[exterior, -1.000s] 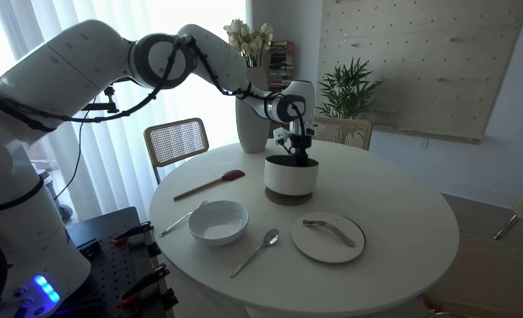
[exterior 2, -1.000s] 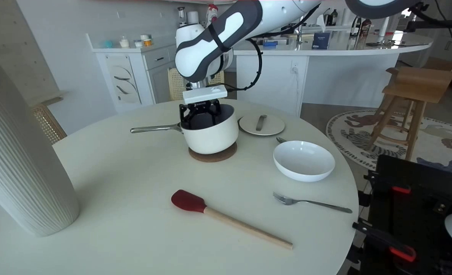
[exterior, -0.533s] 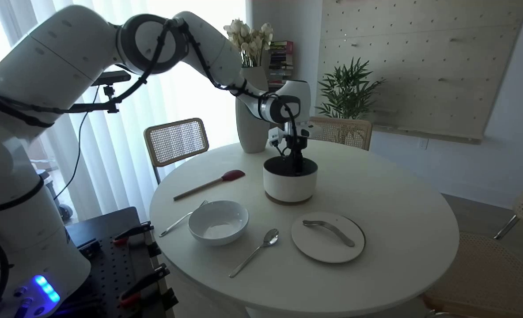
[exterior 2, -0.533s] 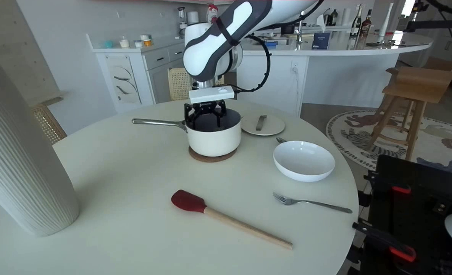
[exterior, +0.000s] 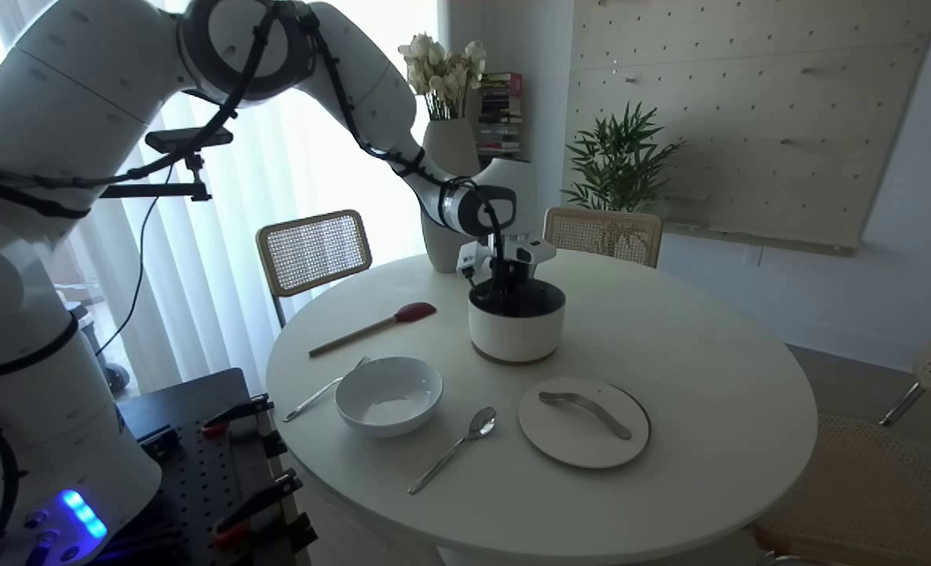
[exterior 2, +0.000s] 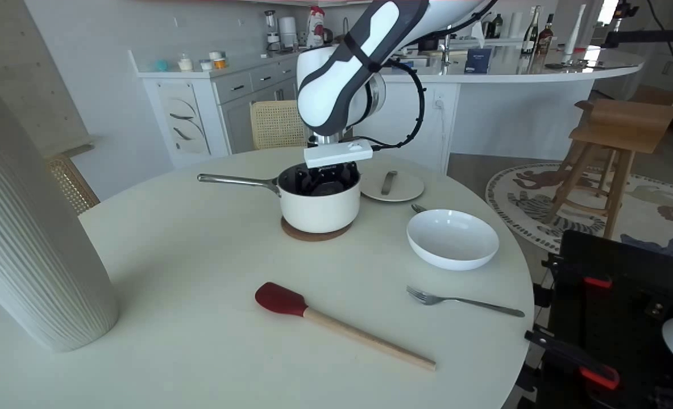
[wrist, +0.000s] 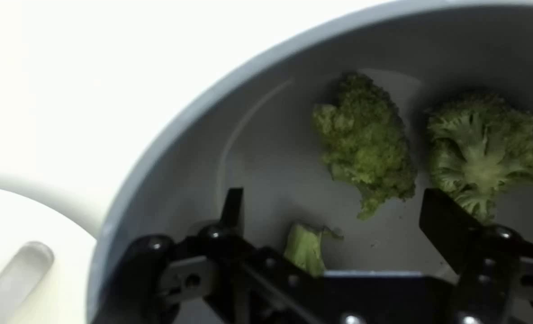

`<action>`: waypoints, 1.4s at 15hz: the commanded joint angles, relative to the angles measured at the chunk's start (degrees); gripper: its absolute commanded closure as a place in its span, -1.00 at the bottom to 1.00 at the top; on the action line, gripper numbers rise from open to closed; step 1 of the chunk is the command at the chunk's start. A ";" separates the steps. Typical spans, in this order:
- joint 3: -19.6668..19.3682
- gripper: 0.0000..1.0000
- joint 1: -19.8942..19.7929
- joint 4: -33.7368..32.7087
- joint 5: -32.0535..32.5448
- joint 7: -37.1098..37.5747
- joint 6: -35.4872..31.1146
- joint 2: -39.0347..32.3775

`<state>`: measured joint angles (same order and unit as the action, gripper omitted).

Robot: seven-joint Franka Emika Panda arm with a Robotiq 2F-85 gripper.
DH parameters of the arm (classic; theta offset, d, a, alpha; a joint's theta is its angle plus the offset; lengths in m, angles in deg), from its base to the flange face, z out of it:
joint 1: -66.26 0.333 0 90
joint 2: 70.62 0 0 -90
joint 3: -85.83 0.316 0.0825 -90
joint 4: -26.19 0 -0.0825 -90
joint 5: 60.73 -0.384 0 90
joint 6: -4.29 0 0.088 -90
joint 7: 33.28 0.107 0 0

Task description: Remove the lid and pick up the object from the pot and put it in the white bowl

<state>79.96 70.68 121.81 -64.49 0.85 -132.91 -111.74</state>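
The white pot [exterior: 517, 336] with a dark inside stands on a brown cork disc; it also shows in an exterior view [exterior 2: 320, 215]. Several green broccoli pieces lie in it: a floret [wrist: 365, 139], another floret [wrist: 482, 162] and a small stalk piece [wrist: 304, 249]. My gripper [wrist: 332, 193] is open and empty inside the pot, above the pieces. In an exterior view the gripper [exterior 2: 326, 180] is partly hidden by the pot wall. The lid [exterior: 560, 440], round and white with a metal strap handle, lies on the table. The white bowl [exterior: 389, 397] stands empty, also seen in an exterior view [exterior 2: 453, 241].
A spoon [exterior: 481, 423] lies between bowl and lid. A fork [exterior 2: 461, 303] and a red spatula [exterior 2: 282, 298] lie on the table. The pot's metal handle [exterior 2: 234, 180] sticks out sideways. A tall ribbed vase [exterior 2: 41, 227] stands at the table's far side.
The pot, slightly raised and tilted a second ago, now sits down on the cork disc. My gripper has moved across the pot, toward the bowl's side, and lower into it.
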 commanded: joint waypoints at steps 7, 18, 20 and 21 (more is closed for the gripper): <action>-0.71 -1.00 1.43 9.92 -0.20 0.26 -2.59 6.81; -1.12 -1.00 1.38 6.93 -0.20 0.92 -1.85 5.10; -1.15 -1.00 1.31 6.29 -0.24 1.04 -1.73 4.60; -1.17 -1.00 1.26 6.02 -0.27 1.08 -1.63 4.35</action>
<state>79.79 71.53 127.84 -64.48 0.85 -135.68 -107.64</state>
